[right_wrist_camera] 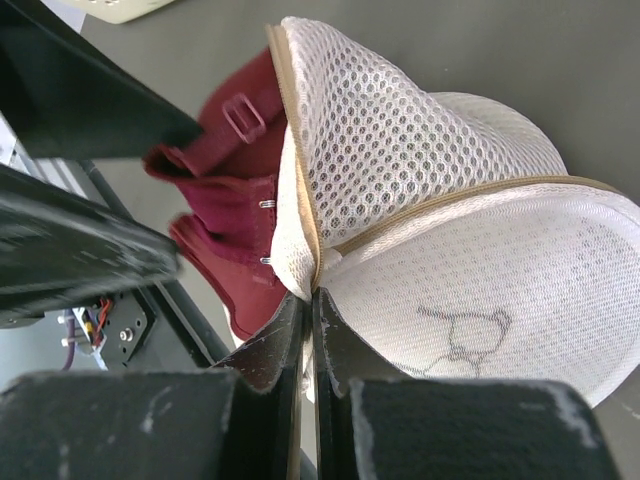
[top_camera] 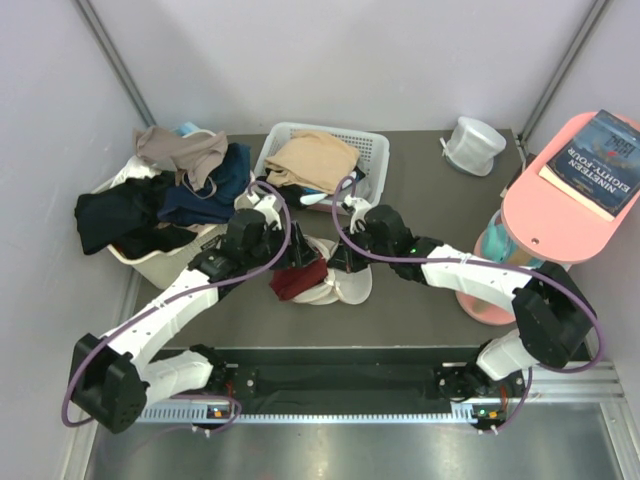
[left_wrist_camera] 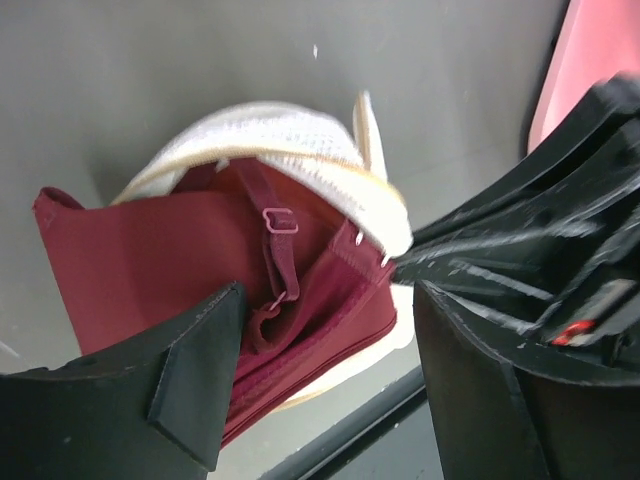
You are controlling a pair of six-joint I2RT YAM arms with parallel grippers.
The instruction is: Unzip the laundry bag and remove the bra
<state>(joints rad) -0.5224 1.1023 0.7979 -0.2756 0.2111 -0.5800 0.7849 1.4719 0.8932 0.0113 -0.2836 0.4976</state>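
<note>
The laundry bag (top_camera: 345, 285) is a pale mesh dome lying unzipped mid-table; it also shows in the left wrist view (left_wrist_camera: 270, 135) and the right wrist view (right_wrist_camera: 470, 250). A dark red bra (top_camera: 297, 278) hangs half out of its opening toward the left (left_wrist_camera: 200, 270) (right_wrist_camera: 225, 210). My right gripper (right_wrist_camera: 312, 300) is shut on the bag's mesh at the tan zipper edge (right_wrist_camera: 300, 200). My left gripper (left_wrist_camera: 325, 350) is open, its jaws on either side of the bra's lower edge, not closed on it.
A white basket (top_camera: 372, 148) with beige cloth stands behind. A bin of dark clothes (top_camera: 150, 200) is at the left. A whiter round pouch (top_camera: 472, 143) sits at the back right. A pink stand (top_camera: 560, 200) bearing a book (top_camera: 605, 160) is at the right.
</note>
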